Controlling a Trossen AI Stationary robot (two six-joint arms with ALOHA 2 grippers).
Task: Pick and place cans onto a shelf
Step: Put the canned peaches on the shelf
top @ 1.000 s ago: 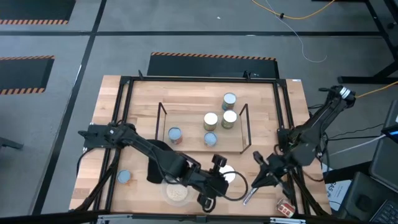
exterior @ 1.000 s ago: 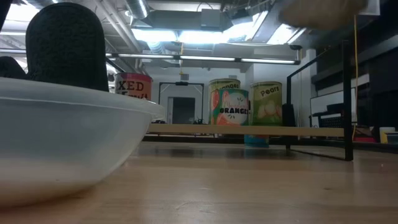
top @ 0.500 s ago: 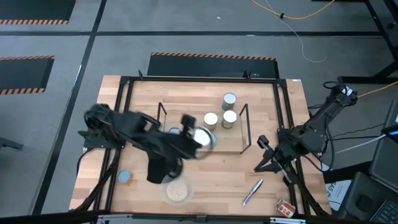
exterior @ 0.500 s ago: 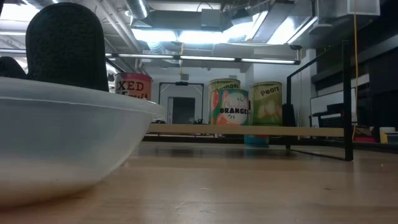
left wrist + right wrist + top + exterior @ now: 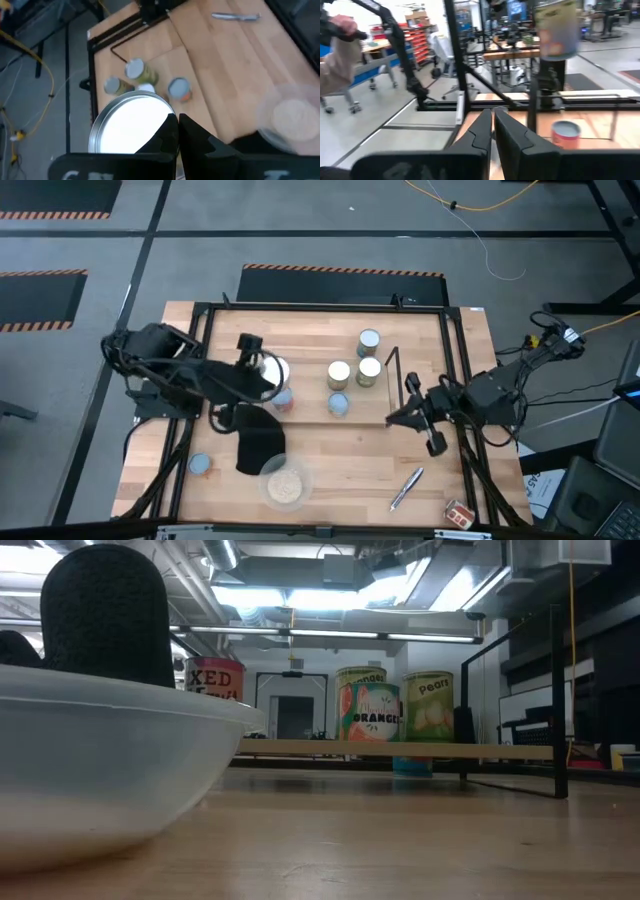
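Cans (image 5: 369, 370) — four of them — already sit on the shelf (image 5: 305, 365), clustered from its middle toward its 3 o'clock end, with one near the 9 o'clock end. A fifth, the silvery-topped can (image 5: 130, 120), hangs over that 9 o'clock end. The left gripper (image 5: 177, 120) has its fingers drawn tight together at the can's rim, which looks like a pinch hold. It is not yet set down.

Three remain on the table. A pale-blue-topped can (image 5: 200, 465) stands at about 8 o'clock, another behind the shelf, and a red can (image 5: 460, 513) lies tipped at the 5 o'clock corner, near the pen (image 5: 408, 488).

The right gripper (image 5: 492, 112) waits just off the shelf's 3 o'clock end, fingers together on nothing. By my count the job is past halfway — one placement in hand, three pickups left.
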